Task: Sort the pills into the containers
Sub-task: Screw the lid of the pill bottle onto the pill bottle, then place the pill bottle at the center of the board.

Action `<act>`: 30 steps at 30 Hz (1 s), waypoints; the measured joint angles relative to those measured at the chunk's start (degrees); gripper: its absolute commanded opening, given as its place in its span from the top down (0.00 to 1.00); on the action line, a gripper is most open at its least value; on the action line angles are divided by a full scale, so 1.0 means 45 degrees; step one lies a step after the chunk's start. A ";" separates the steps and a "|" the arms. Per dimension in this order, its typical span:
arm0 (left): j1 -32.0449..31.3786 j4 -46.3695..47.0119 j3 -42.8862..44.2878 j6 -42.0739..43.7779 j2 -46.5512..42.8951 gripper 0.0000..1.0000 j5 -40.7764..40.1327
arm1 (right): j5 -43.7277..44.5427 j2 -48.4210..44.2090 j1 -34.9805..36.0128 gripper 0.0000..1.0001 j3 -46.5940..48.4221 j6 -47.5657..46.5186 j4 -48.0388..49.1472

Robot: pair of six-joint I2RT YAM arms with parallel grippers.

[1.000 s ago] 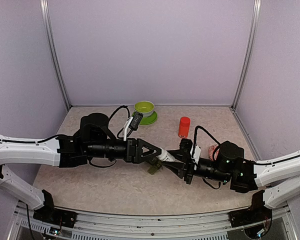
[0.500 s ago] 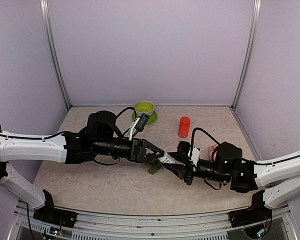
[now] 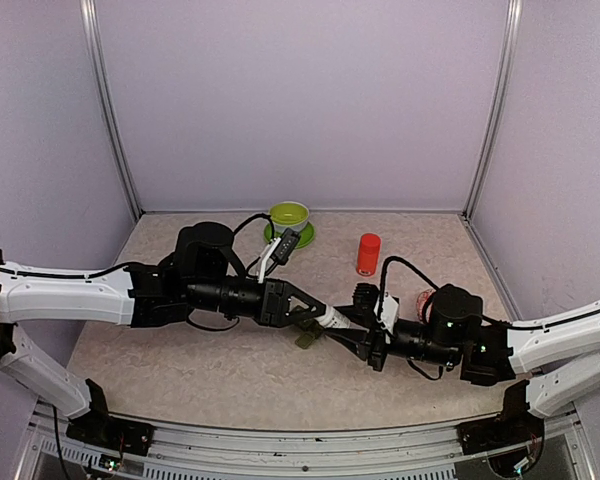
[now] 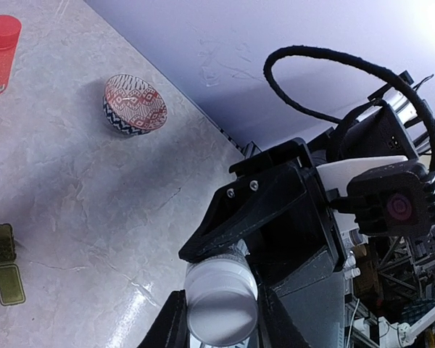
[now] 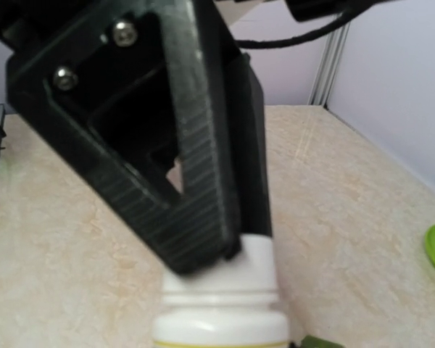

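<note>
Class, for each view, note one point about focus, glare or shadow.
Top external: even light, soft shadows on the table. Left wrist: glare whitens the upper right corner; the patterned bowl is sharp. Right wrist: the white bottle is blurred.

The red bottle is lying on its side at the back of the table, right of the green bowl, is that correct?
Not quite. The top external view shows the red bottle standing upright, not lying on its side. It is at the back of the table, right of the green bowl in that view.
</note>
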 measured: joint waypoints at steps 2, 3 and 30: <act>0.0000 -0.0039 0.0000 0.0272 0.0000 0.84 0.0024 | -0.0068 0.0000 0.0000 0.78 0.0063 0.0262 -0.0146; 0.0000 -0.0053 0.0000 0.0447 0.0000 0.85 0.0044 | -0.0151 0.0000 0.0000 0.78 0.0102 0.0466 -0.0248; 0.0636 -0.0219 -0.0369 0.1671 -0.0306 0.94 0.0495 | -0.0933 0.0015 0.0000 0.00 0.1132 0.2560 -0.1540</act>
